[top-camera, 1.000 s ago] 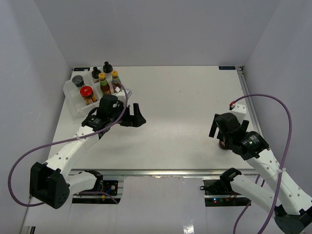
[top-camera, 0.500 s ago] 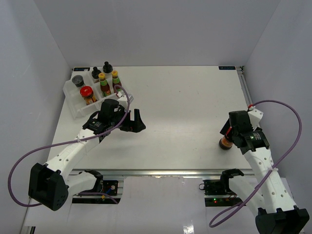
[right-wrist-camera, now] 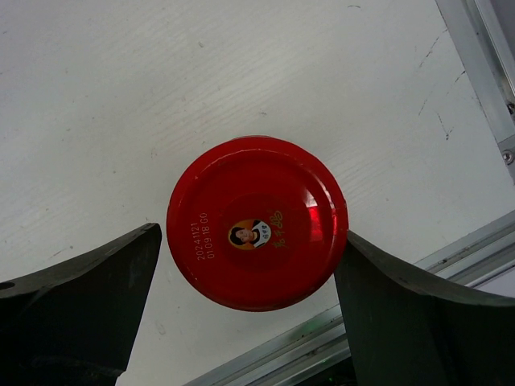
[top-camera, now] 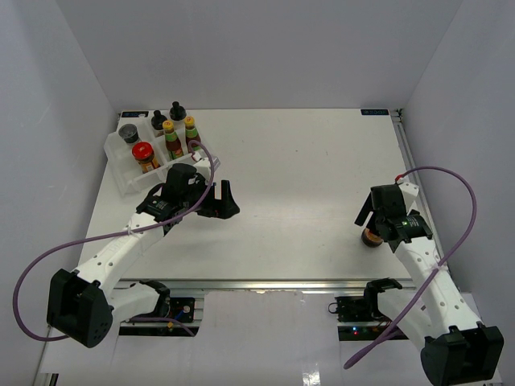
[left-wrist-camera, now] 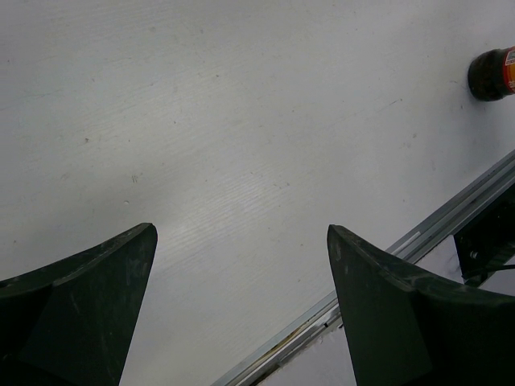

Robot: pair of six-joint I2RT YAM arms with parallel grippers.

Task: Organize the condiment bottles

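One red-lidded jar [right-wrist-camera: 257, 223] stood upright near the right front edge of the table [top-camera: 306, 177], directly under the right gripper [right-wrist-camera: 248, 237], between its spread jaws. The left gripper [left-wrist-camera: 241, 233], jaws also apart, was well away.

Counter [right-wrist-camera: 121, 96]: matt white, fine ribbed grain, few dark scuffs. Lid [right-wrist-camera: 257, 221]: glossy red, smooth, bright highlight near right edge, small printed emblem at centre. Fingers [right-wrist-camera: 72, 310] flanking lid: dark matt plastic, faintly scratched. Rail [right-wrist-camera: 483, 56] right of lid: bare brushed metal, dull sheen. Tray [top-camera: 121, 170]: clear plastic. Arm shell [top-camera: 113, 253]: smooth white plastic.
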